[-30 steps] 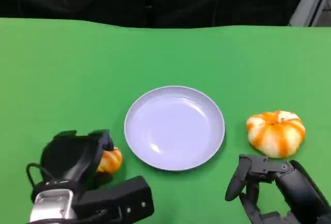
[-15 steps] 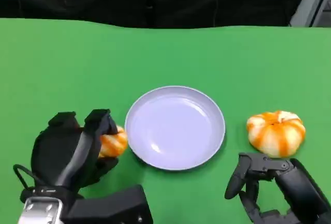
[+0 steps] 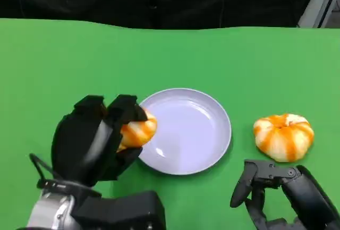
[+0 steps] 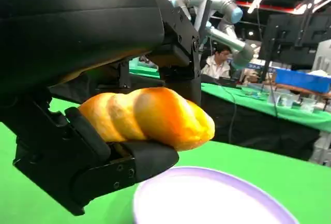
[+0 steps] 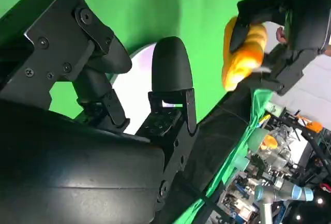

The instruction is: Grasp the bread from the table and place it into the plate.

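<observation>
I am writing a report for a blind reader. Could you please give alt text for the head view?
The robot's left hand holds a small orange bread over the left rim of a pale purple plate on a green table. A second, larger bread lies right of the plate, beyond the right hand.

- My right hand (image 5: pixel 129 84): black fingers slightly apart, holding nothing.
- Round pale lilac plate (image 5: pixel 132 92): beyond them.
- Orange-and-white striped bread roll (image 5: pixel 243 53): gripped by my left hand (image 5: pixel 289 22).

The left hand (image 3: pixel 98 139) is raised over the table's near left part, fingers closed around the bread (image 3: pixel 137 130); the right hand (image 3: pixel 276 190) rests low at the near right corner, fingers slightly apart and holding nothing
</observation>
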### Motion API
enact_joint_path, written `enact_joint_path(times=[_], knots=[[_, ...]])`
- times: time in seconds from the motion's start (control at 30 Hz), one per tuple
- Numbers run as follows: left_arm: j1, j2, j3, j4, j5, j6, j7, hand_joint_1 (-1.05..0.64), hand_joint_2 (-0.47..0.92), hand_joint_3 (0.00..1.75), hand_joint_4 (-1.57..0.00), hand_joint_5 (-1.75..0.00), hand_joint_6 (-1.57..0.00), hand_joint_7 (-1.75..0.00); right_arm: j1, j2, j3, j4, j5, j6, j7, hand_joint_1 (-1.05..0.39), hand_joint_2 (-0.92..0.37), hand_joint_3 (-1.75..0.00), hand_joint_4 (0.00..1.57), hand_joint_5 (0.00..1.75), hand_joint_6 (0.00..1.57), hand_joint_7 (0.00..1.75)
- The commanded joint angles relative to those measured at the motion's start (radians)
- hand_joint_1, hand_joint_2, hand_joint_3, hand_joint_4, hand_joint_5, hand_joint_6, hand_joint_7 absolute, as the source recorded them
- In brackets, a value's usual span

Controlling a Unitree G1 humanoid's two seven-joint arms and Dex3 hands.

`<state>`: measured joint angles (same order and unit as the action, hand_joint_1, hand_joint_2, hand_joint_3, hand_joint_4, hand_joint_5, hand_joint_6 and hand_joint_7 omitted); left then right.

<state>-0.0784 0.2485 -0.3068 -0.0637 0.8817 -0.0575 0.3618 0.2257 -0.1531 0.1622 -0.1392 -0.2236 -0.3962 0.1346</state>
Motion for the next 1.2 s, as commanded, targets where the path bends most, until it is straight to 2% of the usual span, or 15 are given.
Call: enact_joint_path(times=[0.03, 0.13, 0.5, 0.63, 0.67, 0.7, 0.73, 0.8, 0.93, 1.2], knots=[[-0.091, -0.026, -0.029, 0.101, -0.006, -0.018, -0.003, -0.2, 0.3, 1.3, -0.92, -1.75, -0.8, -1.54, 0.012, -0.004, -0.003, -0.029, 0.004, 0.021, -0.004, 0.06, -0.24, -1.5, 0.86, 1.75, 0.84, 1.28], [-0.14, -0.042, -0.051, 0.168, -0.007, -0.03, 0.004, -0.21, 0.31, 1.26, -0.93, -1.75, -0.77, -1.63, 0.019, -0.004, 0.002, -0.045, 0.002, 0.037, -0.003, 0.06, -0.24, -1.51, 0.86, 1.75, 0.84, 1.28], [-0.15, -0.04, -0.054, 0.184, -0.011, -0.037, 0.014, -0.21, 0.31, 1.25, -0.93, -1.75, -0.76, -1.64, 0.021, -0.005, 0.004, -0.053, 0.002, 0.046, -0.003, 0.06, -0.24, -1.51, 0.86, 1.75, 0.83, 1.29], [-0.169, -0.052, -0.079, 0.213, -0.002, -0.026, -0.001, -0.21, 0.31, 1.31, -0.92, -1.75, -0.75, -1.66, 0.019, -0.006, 0.005, -0.047, -0.005, 0.03, -0.008, 0.06, -0.23, -1.51, 0.86, 1.75, 0.84, 1.29], [-0.206, -0.068, -0.097, 0.266, -0.003, -0.037, 0.001, -0.21, 0.3, 1.31, -0.92, -1.75, -0.75, -1.66, 0.02, -0.005, 0.006, -0.046, -0.007, 0.03, -0.01, 0.06, -0.23, -1.51, 0.86, 1.75, 0.84, 1.29], [-0.237, -0.081, -0.111, 0.311, -0.005, -0.045, 0.004, -0.21, 0.33, 1.23, -0.91, -1.75, -0.78, -1.58, 0.021, -0.005, 0.007, -0.045, -0.009, 0.03, -0.011, 0.06, -0.23, -1.51, 0.86, 1.75, 0.84, 1.29], [-0.264, -0.093, -0.124, 0.352, -0.005, -0.05, 0.01, -0.21, 0.36, 1.16, -0.9, -1.75, -0.79, -1.57, 0.023, -0.004, 0.008, -0.048, -0.013, 0.034, -0.012, 0.05, -0.22, -1.51, 0.86, 1.75, 0.84, 1.29], [-0.297, -0.108, -0.139, 0.402, -0.007, -0.044, 0.01, -0.2, 0.37, 1.11, -0.89, -1.75, -0.76, -1.63, 0.025, -0.004, 0.01, -0.052, -0.013, 0.04, -0.013, 0.05, -0.22, -1.51, 0.86, 1.75, 0.84, 1.29], [-0.333, -0.121, -0.156, 0.473, -0.011, -0.041, 0.023, -0.21, 0.39, 1.13, -0.88, -1.75, -0.74, -1.67, 0.028, -0.004, 0.011, -0.057, -0.008, 0.043, -0.012, 0.04, -0.22, -1.51, 0.86, 1.75, 0.84, 1.29], [-0.359, -0.124, -0.169, 0.521, -0.022, -0.047, 0.031, -0.23, 0.39, 1.13, -0.87, -1.75, -0.75, -1.63, 0.033, -0.004, 0.011, -0.066, -0.009, 0.051, -0.012, 0.05, -0.22, -1.51, 0.85, 1.75, 0.84, 1.28]])
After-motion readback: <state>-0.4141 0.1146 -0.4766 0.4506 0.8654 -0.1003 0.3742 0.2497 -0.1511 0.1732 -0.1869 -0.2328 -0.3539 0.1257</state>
